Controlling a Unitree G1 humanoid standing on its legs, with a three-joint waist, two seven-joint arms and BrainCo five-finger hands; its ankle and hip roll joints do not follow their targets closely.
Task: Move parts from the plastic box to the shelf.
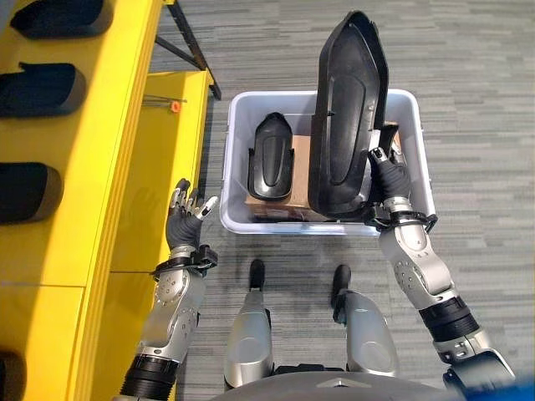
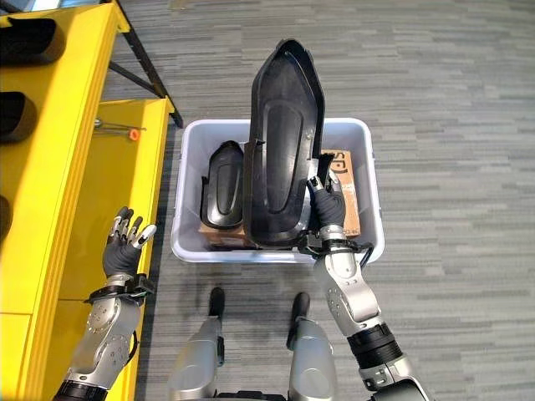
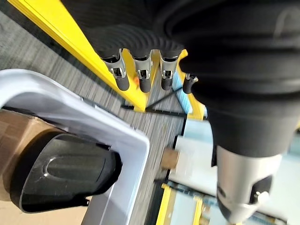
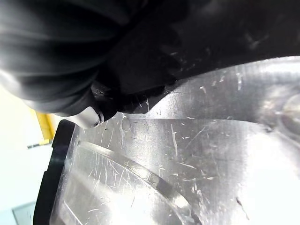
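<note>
My right hand [image 2: 328,203] grips the long black part [image 2: 282,142] — it stands upright above the white box [image 2: 368,238]. A smaller part [image 1: 272,156] lies inside the box. My left hand [image 1: 185,219] hovers with fingers spread — between box and yellow shelf [image 1: 100,150].

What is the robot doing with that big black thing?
The robot's right hand is gripping a big black part and holding it upright over the white plastic box on the floor. A smaller black part lies in the box on some cardboard. The left hand is open and empty, beside the yellow shelf, where other black parts already sit.
</note>
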